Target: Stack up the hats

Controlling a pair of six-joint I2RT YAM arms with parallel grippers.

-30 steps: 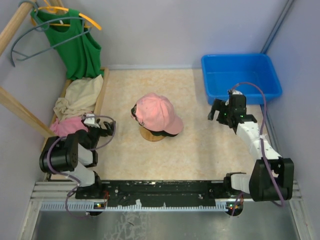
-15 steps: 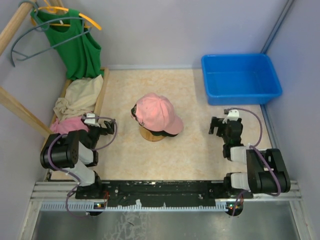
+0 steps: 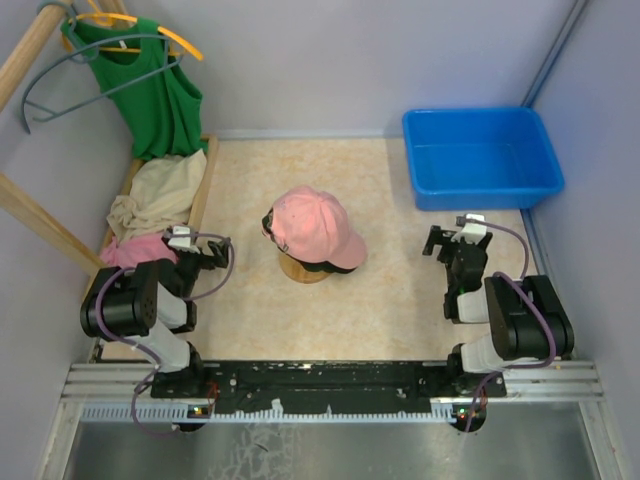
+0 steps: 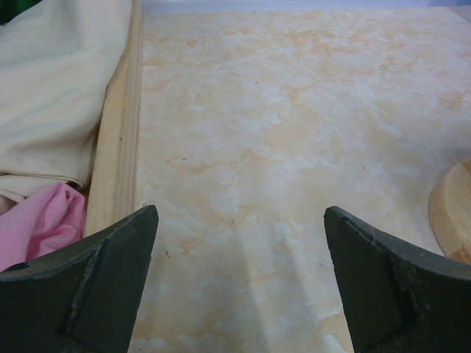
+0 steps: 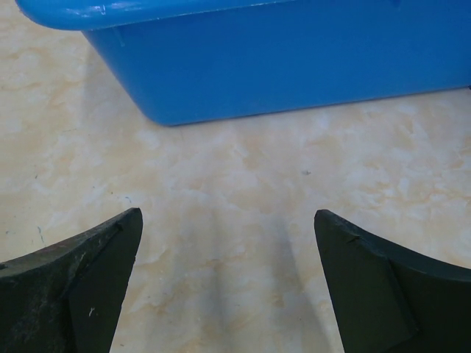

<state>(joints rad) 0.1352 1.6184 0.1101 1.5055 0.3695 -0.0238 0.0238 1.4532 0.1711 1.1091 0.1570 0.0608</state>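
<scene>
A pink cap (image 3: 312,227) sits on top of a pile of caps on a round wooden stand (image 3: 302,270) in the middle of the table. A black cap edge (image 3: 270,226) shows under its left side; the other caps are hidden beneath it. My left gripper (image 3: 212,256) is open and empty, low at the near left, apart from the pile. My right gripper (image 3: 449,241) is open and empty, near the blue bin's front, right of the pile. In the left wrist view only the stand's edge (image 4: 454,213) shows.
A blue bin (image 3: 481,156) stands at the back right; its front wall spans the top of the right wrist view (image 5: 294,59). A wooden tray (image 3: 204,180) at the left holds a cream cloth (image 3: 160,190) and a pink cloth (image 3: 128,252). A green top (image 3: 150,90) hangs above.
My right arm has folded back toward its base, its open gripper dropping from beside the bin to low over the table. The left arm and the caps have not moved.
</scene>
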